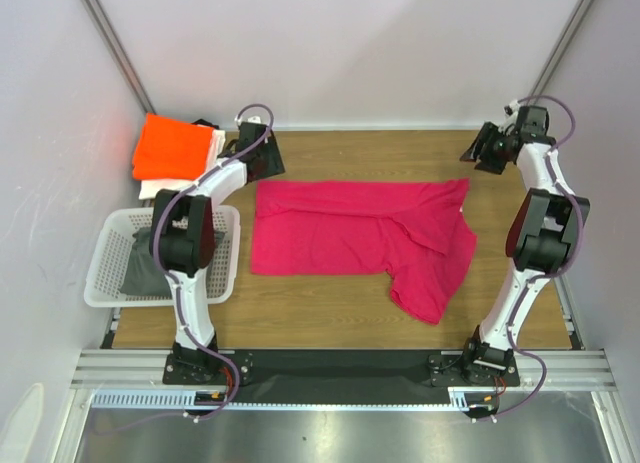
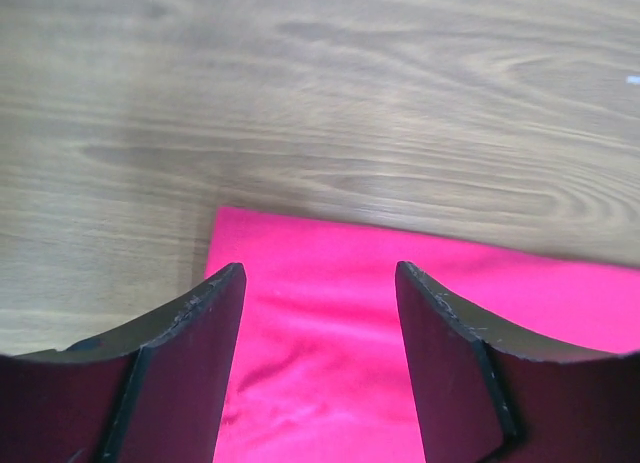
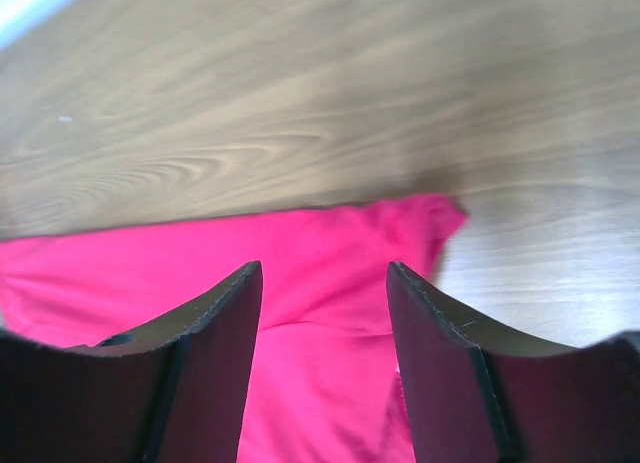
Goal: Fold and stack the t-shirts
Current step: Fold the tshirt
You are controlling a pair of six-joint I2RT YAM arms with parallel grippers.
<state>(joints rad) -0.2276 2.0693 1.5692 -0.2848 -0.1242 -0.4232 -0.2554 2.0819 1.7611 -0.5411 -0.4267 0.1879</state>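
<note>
A magenta-pink t-shirt [image 1: 360,233] lies partly spread on the wooden table, its right side bunched and folded over. A folded orange t-shirt [image 1: 175,148] rests on a folded white one [image 1: 155,187] at the back left. My left gripper [image 1: 262,148] is open and empty, hovering above the pink shirt's far left corner [image 2: 320,313]. My right gripper [image 1: 490,151] is open and empty, hovering above the shirt's far right corner [image 3: 400,233].
A white lattice basket [image 1: 105,258] with grey cloth [image 1: 145,268] inside stands at the left edge. White walls enclose the table on three sides. Bare wood [image 1: 300,303] shows in front of the shirt.
</note>
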